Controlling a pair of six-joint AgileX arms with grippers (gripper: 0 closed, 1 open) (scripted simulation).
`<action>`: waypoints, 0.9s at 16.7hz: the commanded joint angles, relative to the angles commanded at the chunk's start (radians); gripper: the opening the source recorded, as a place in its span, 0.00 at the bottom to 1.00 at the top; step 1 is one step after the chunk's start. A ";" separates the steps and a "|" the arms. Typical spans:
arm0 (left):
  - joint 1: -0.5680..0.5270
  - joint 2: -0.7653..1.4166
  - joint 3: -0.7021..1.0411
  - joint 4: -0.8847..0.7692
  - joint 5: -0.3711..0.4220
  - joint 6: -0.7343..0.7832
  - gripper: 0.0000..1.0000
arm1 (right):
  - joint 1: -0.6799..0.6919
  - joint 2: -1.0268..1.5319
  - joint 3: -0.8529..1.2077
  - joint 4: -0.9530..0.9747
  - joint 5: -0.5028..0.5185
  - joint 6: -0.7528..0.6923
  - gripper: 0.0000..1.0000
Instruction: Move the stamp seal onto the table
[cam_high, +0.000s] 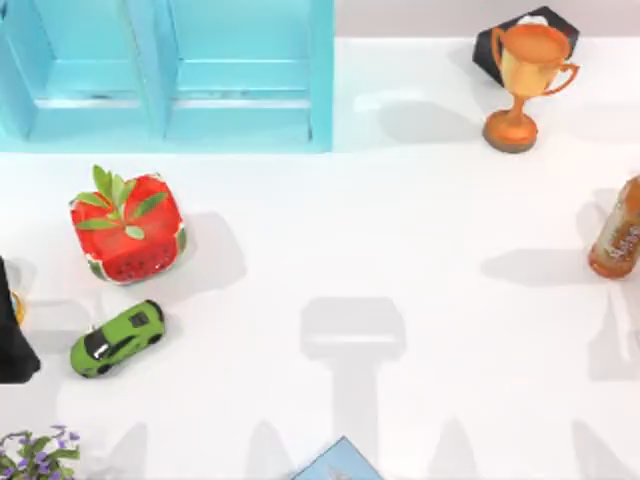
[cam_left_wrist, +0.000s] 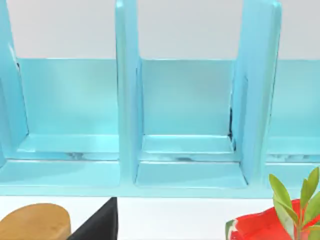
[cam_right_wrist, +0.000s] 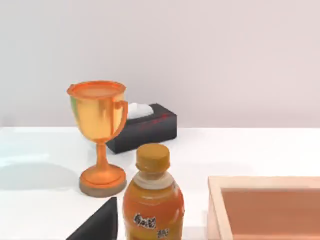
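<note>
The stamp seal (cam_left_wrist: 35, 222) is a tan-brown rounded block low in the left wrist view. It lies right beside a black part of my left gripper (cam_left_wrist: 97, 225), in front of the turquoise shelf. From above, my left gripper (cam_high: 14, 335) is a black shape at the table's far left edge, with a sliver of the gold-brown stamp seal (cam_high: 18, 306) at its side. Whether it holds the seal I cannot tell. The white table (cam_high: 400, 250) spreads across the middle. A black part of my right gripper (cam_right_wrist: 97, 225) sits beside an orange bottle.
A turquoise shelf unit (cam_high: 165, 75) stands at the back left. A watermelon pot with a plant (cam_high: 128, 228) and a green toy car (cam_high: 117, 338) lie near the left arm. Trophy (cam_high: 525, 85), tissue box (cam_high: 545, 25), bottle (cam_high: 620, 230) and wooden tray (cam_right_wrist: 265, 207) are at the right.
</note>
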 joint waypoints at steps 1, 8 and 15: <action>0.000 0.000 0.000 0.000 0.000 0.000 1.00 | 0.000 0.000 0.000 0.000 0.000 0.000 1.00; 0.000 0.000 0.000 0.000 0.000 0.000 1.00 | -0.082 0.226 0.218 -0.197 -0.001 -0.086 1.00; 0.000 0.000 0.000 0.000 0.000 0.000 1.00 | -0.272 0.910 0.723 -0.679 -0.004 -0.274 1.00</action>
